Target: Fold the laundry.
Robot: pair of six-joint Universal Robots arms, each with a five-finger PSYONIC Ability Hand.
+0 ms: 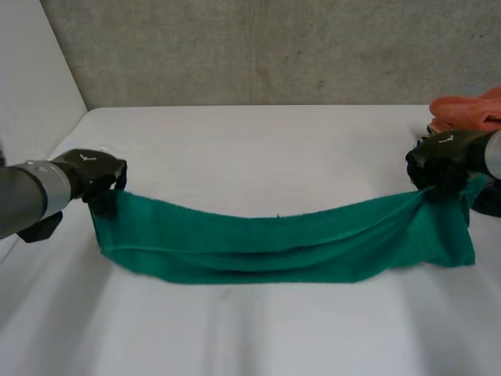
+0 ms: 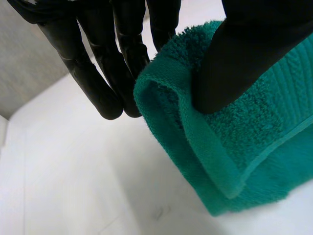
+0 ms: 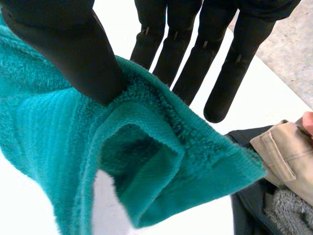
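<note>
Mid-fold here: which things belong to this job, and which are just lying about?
In the job: green towel, pinched at its ends by the left hand and right hand.
Lying about: orange cloth, beige cloth, grey fleecy cloth, beside the right hand; perhaps laundry waiting.

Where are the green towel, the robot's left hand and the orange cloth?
green towel [image 1: 266, 247]: head view, on its sagging middle.
left hand [image 1: 94, 176]: head view, on the back of the hand.
orange cloth [image 1: 470, 111]: head view, on its bunched top.

A folded green towel [image 1: 282, 243] sags across the table, ends lifted.
</note>
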